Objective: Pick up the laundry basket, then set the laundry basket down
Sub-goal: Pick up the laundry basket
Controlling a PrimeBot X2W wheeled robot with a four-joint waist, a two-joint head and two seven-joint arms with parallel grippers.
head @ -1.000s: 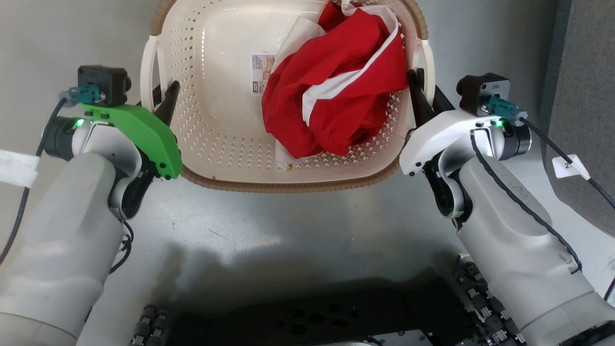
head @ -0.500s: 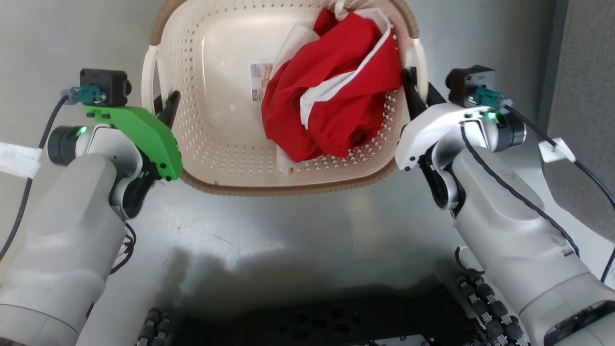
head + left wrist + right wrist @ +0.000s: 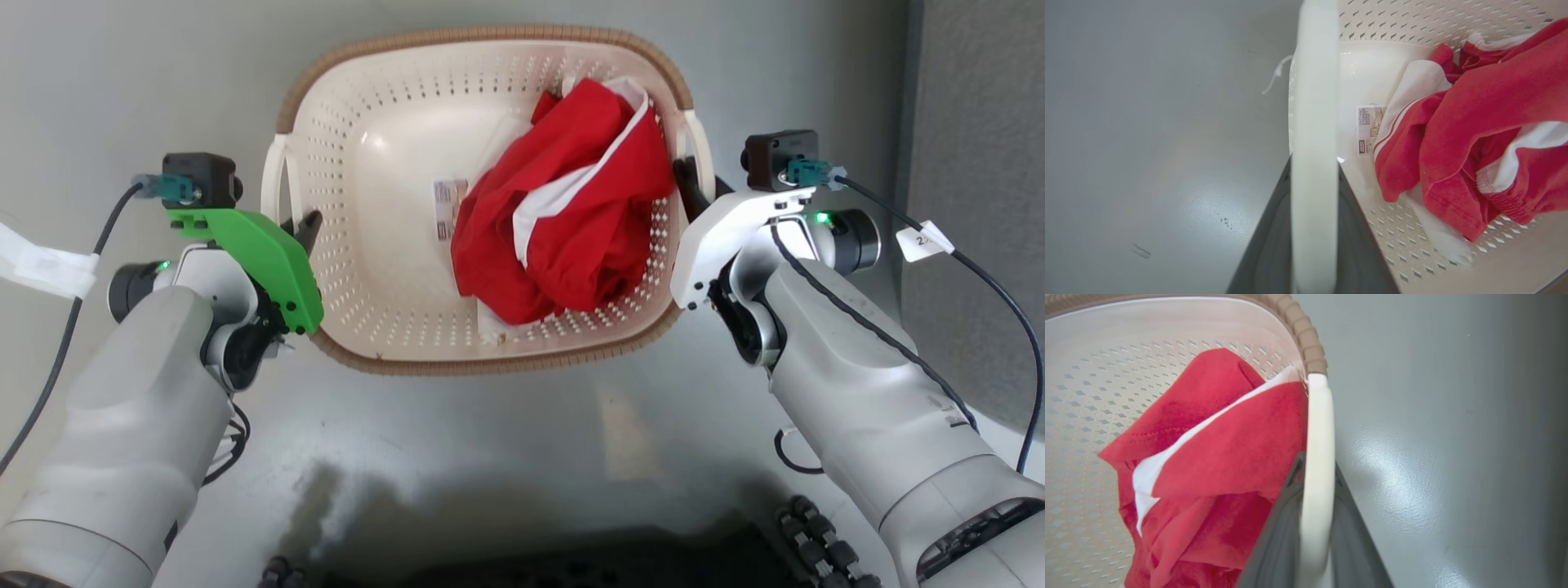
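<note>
Laundry basket (image 3: 490,34) whole in the head view now, brown woven-look rim closed all round, against a far end cut off by the top edge a second ago. Smaller in the picture too, with less of the robot's dark base below it, so at least partly a shift of the camera. Same grip as before: left end effector (image 3: 295,227) pinching the basket's left handle (image 3: 274,175), right end effector (image 3: 694,175) pinching its right handle (image 3: 700,139), a dark finger either side of the white bar in both wrist views. Cream-white, rounded rectangular, walls perforated, small label sticker (image 3: 449,210) on the inner bottom. Red and white garment (image 3: 563,237) bunched inside toward the right handle, partly over the label. Grey table top (image 3: 490,457) beneath the basket; touching or held above, cannot tell.
</note>
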